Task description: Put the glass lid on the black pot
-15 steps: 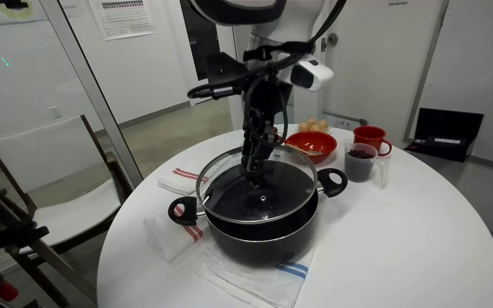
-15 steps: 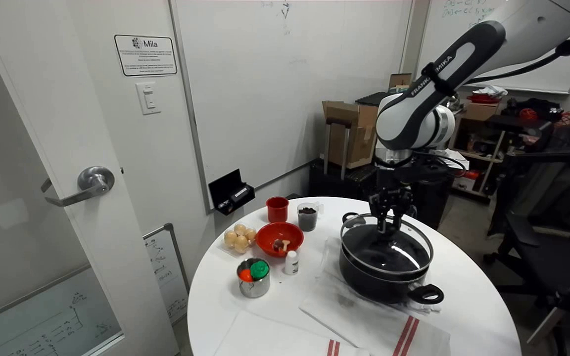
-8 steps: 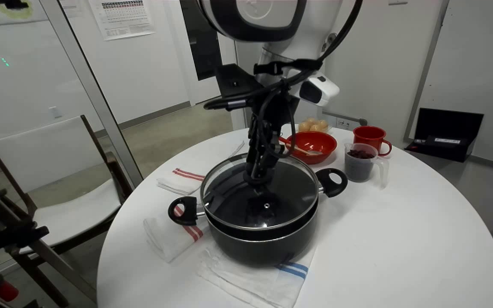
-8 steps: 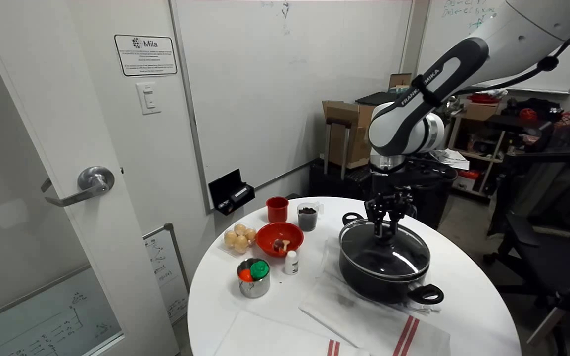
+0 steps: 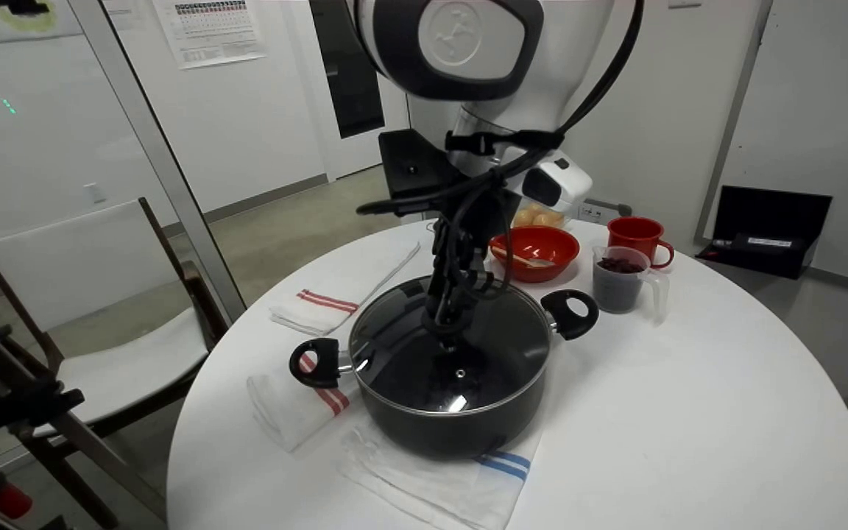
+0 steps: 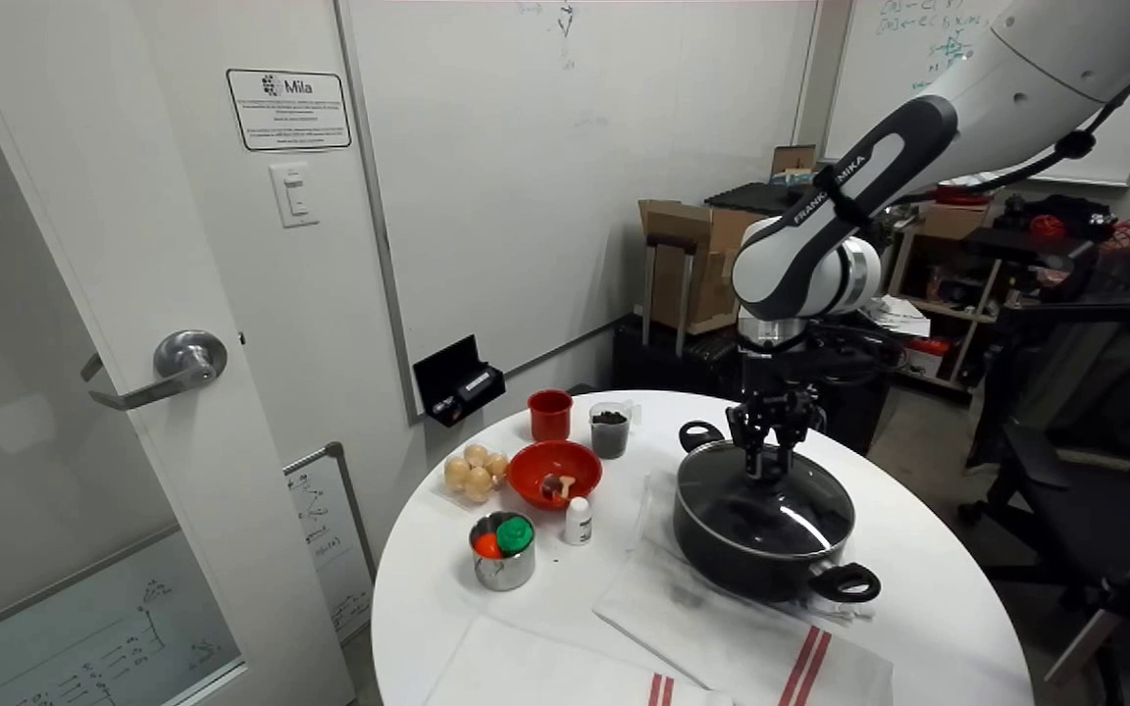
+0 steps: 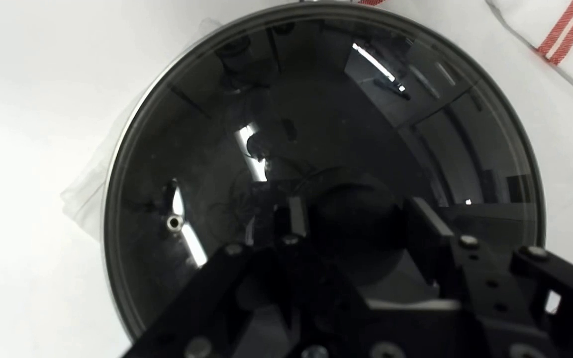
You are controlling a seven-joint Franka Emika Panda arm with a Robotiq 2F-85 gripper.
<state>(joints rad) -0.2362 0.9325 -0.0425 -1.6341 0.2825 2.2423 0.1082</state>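
The glass lid (image 5: 501,353) rests level on the black pot (image 5: 453,434), its silver rim lined up with the pot's rim. In an exterior view the lid (image 6: 737,515) also lies flat over the pot (image 6: 746,571). My gripper (image 5: 444,322) points down at the lid's centre, with its fingers on either side of the dark knob. In the wrist view the gripper (image 7: 353,219) is closed around the knob (image 7: 357,211), and the lid (image 7: 311,99) fills most of the picture. The pot is mostly hidden under the lid there.
White towels (image 5: 446,482) lie under and beside the pot. A red bowl (image 5: 553,246), a red mug (image 5: 636,234) and a clear measuring cup (image 5: 617,287) stand behind it. A metal cup (image 6: 503,567), a white bottle (image 6: 578,525) and an egg carton (image 6: 475,476) stand farther off.
My gripper has moved down with the lid. The lid was tilted above the pot's rim one second ago, then came lower, and now sits level on the pot. The pot has not moved.
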